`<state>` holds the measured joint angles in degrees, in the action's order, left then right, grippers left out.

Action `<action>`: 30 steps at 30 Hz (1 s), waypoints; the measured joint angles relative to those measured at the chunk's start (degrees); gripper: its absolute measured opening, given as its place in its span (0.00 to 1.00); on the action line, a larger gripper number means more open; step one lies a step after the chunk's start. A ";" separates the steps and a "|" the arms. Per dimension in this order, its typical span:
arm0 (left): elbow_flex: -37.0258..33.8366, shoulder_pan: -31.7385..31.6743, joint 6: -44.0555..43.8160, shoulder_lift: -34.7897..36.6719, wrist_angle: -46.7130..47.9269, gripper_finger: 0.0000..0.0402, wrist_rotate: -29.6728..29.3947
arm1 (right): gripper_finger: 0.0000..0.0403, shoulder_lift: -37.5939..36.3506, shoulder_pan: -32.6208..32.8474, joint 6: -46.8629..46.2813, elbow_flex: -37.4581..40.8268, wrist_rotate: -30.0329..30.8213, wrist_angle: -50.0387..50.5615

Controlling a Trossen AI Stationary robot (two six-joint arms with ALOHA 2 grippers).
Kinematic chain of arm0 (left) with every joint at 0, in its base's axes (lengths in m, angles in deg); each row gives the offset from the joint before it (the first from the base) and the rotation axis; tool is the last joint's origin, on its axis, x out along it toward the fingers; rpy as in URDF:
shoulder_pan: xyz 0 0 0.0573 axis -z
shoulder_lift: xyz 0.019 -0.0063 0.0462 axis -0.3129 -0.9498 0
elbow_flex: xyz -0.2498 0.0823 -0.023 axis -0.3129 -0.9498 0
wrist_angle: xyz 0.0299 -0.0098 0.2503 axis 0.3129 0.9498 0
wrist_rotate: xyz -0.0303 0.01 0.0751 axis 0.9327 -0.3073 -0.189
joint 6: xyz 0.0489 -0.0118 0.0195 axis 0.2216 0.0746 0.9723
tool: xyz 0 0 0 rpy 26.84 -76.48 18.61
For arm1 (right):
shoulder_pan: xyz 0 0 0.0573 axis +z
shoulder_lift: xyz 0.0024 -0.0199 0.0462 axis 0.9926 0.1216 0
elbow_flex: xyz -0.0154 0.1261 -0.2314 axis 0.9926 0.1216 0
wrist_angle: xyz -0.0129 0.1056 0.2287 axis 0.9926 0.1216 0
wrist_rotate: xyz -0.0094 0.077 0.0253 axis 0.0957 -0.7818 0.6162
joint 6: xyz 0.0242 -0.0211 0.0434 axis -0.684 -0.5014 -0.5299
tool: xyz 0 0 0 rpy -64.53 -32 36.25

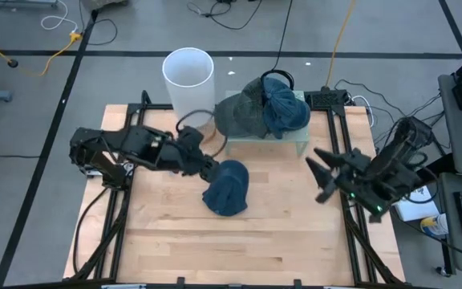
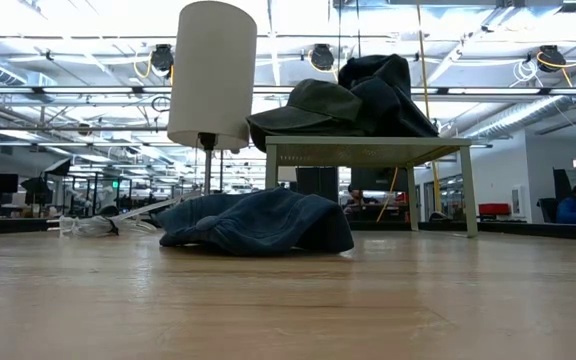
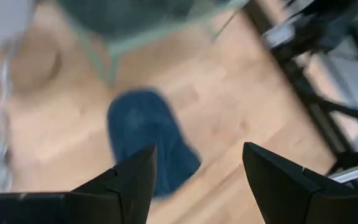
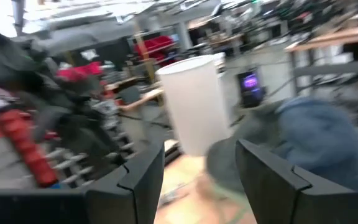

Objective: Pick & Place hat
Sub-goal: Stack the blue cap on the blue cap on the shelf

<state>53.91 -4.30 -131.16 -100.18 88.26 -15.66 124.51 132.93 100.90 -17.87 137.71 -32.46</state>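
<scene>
Your blue hat (image 1: 227, 186) is lying crumpled on the table (image 1: 295, 241), about dead centre, with the left gripper (image 1: 212, 168) hovering just off its 10 o'clock edge, fingers spread and empty. That thing is soft denim-looking fabric, light and floppy, so I'd guess it'll sag and fold the second you lift it; nothing fragile, nothing slippery. Pinch a thick fold or the bunched rim nearest the gripper instead of going for the flat crown, otherwise you'll likely just drag cloth across the wood. Up at 12 o'clock from the hat there's a small green stand (image 1: 299, 143) already carrying a dark green cap (image 1: 237, 112) and another blue hat (image 1: 285, 112), so it's crowded up there. The white cylinder (image 1: 188, 76) sits at roughly 11 o'clock, beside the stand, and there's the left arm's own cable (image 1: 189, 120) looped by its base right behind the left wrist, so watch for snagging when you swing. The right gripper (image 1: 321, 172) waits over at 3 o'clock, well apart from the hat, fingers parted with nothing in them.
</scene>
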 joint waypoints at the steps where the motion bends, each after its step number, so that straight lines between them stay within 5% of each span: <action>1: -0.77 0.55 -2.52 -0.29 0.99 0.60 0.94 | 0.47 0.36 1.47 -1.46 0.01 -0.01 -0.03; 10: -11.26 3.04 -12.51 -3.37 -1.32 0.60 5.93 | 0.47 2.53 10.20 -4.32 0.01 -0.04 -0.13; 23: -34.79 3.34 -12.45 -4.98 -30.03 0.60 9.34 | 0.47 2.69 13.73 -5.43 0.05 -0.05 2.41; 30: -41.30 3.30 -17.84 -5.04 -32.32 0.60 9.72 | 0.48 2.94 15.56 -11.70 0.05 -0.07 2.73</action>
<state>12.61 -1.00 -149.00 -105.22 55.94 -5.94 127.45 148.49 89.20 -17.82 137.65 -29.72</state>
